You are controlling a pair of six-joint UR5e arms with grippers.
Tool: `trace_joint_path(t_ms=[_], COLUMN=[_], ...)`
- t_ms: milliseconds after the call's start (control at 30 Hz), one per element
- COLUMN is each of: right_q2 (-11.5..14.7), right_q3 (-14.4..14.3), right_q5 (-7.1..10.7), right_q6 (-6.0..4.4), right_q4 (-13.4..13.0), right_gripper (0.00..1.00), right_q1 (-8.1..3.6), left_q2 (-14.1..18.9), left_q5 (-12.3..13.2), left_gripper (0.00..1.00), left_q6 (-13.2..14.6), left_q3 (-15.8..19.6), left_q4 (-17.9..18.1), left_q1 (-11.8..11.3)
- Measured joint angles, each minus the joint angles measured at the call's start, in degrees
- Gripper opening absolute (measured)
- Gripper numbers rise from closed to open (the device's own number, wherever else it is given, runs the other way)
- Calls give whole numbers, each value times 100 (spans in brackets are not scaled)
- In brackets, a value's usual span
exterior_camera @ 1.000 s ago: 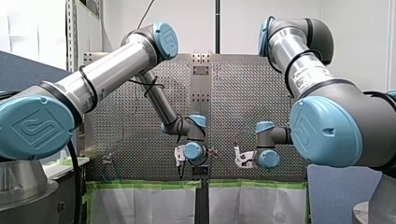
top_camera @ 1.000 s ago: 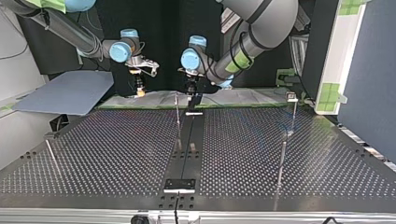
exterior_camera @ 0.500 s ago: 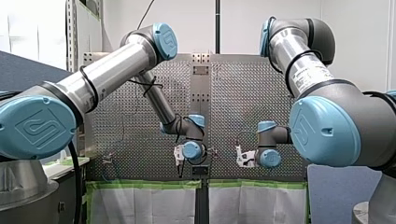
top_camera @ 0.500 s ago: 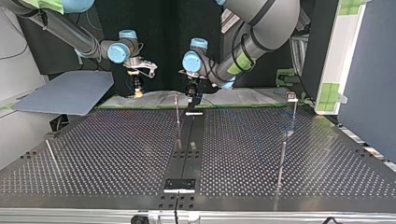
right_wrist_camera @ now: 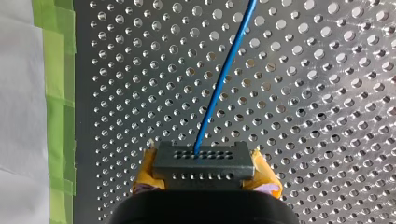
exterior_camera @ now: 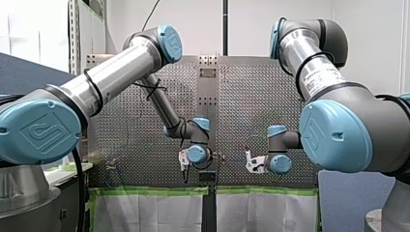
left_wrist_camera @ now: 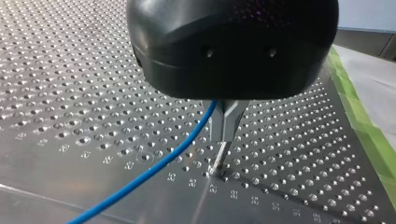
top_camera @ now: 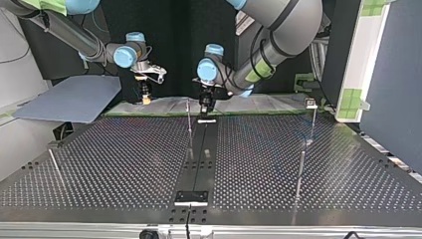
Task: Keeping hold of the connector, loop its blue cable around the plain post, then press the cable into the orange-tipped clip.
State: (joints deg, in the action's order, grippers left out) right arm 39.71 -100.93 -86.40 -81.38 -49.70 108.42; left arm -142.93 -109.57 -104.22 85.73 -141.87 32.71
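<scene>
In the right wrist view my right gripper (right_wrist_camera: pixel 205 173) is shut on a grey connector (right_wrist_camera: pixel 203 158), which sits between its yellow pads (right_wrist_camera: pixel 148 171). The blue cable (right_wrist_camera: pixel 224 74) leaves the connector and runs ahead over the perforated table (right_wrist_camera: pixel 327 93). In the left wrist view my left gripper (left_wrist_camera: pixel 223 140) has its metal fingers pressed together low over the table, with the blue cable (left_wrist_camera: pixel 154 170) ending at them. In the top view my right gripper (top_camera: pixel 145 98) hangs at the far edge and my left gripper (top_camera: pixel 204 110) is beside a thin post (top_camera: pixel 189 124).
More thin posts stand on the table at the top view's right (top_camera: pixel 300 169) and left (top_camera: pixel 54 167). A taller post with a small clip head (top_camera: pixel 311 103) is at the far right. A dark strip (top_camera: pixel 201 164) runs down the table's middle. Green tape (right_wrist_camera: pixel 58 93) edges the table.
My left gripper has drifted slightly toward the top view's right. My right gripper has shifted a little toward its left. Both grips are unchanged.
</scene>
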Motion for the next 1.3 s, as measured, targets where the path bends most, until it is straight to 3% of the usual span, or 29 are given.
trace_joint_path(t_ms=[333, 700, 1300], right_q2=[0, 1, -1], right_q3=[0, 33, 250], right_q5=[1, 3, 16], right_q6=[-2, 10, -36], right_q4=[10, -20, -57], right_gripper=[0, 0, 0], right_q1=[0, -13, -180], left_q2=[-39, -521, -633], left_q5=[178, 187, 196], left_gripper=[0, 0, 0], left_q6=[-164, -244, -262], left_q3=[-92, -545, -884], left_q4=[-41, -404, -542], left_q1=[-111, -193, -308])
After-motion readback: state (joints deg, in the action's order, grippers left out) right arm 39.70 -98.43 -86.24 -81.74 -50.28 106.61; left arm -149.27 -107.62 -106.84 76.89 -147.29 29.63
